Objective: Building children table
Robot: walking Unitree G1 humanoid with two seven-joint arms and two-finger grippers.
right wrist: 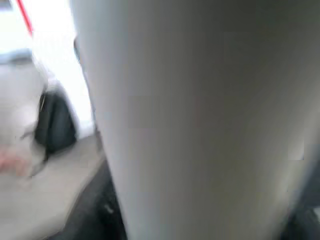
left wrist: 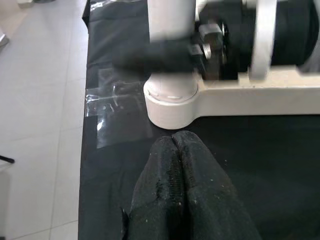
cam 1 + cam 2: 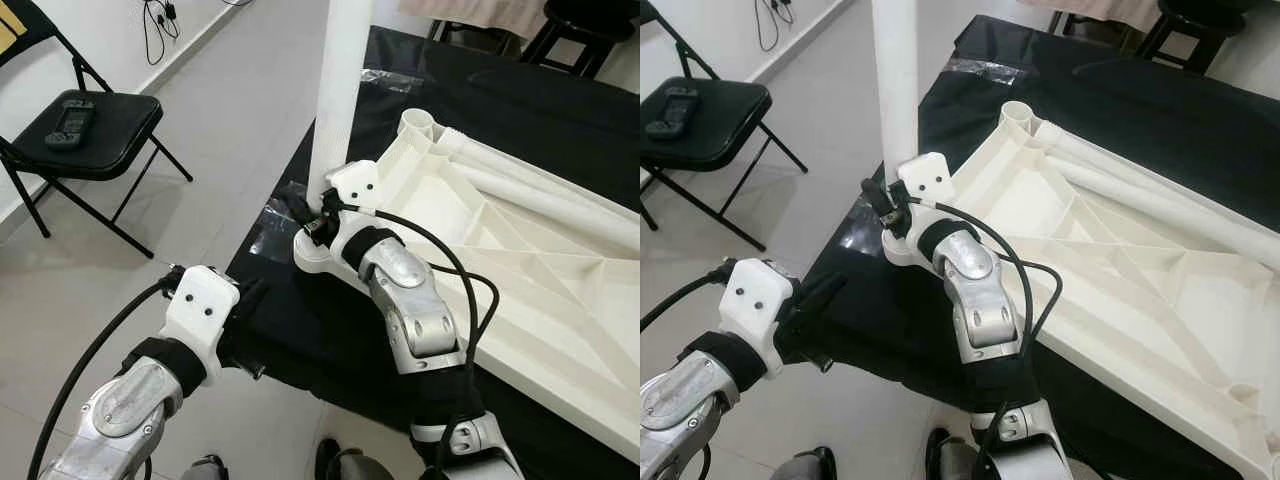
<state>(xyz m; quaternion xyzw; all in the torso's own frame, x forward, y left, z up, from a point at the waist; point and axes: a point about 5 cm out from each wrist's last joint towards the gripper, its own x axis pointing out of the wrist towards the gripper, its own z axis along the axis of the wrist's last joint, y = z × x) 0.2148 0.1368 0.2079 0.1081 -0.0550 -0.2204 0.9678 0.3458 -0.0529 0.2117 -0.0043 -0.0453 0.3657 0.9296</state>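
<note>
A white children's table top (image 3: 540, 290) lies upside down on a black cloth (image 3: 330, 340). One white leg (image 3: 340, 80) stands upright in its near-left corner socket (image 2: 170, 107). My right gripper (image 3: 305, 212) is shut on this leg just above the socket; a black finger (image 2: 160, 55) crosses the leg, and the leg (image 1: 200, 120) sits right up against the right wrist camera. My left gripper (image 2: 175, 137) is shut and holds nothing. It hovers over the cloth near the edge, tips pointing at the socket a short way off.
More white legs (image 3: 540, 190) lie inside the upturned top. Clear tape (image 3: 275, 225) holds the cloth's edge by the socket. A black folding chair (image 3: 110, 150) with a remote (image 3: 70, 120) stands on the tiled floor to the left. A dark stool (image 3: 580, 30) is at the back.
</note>
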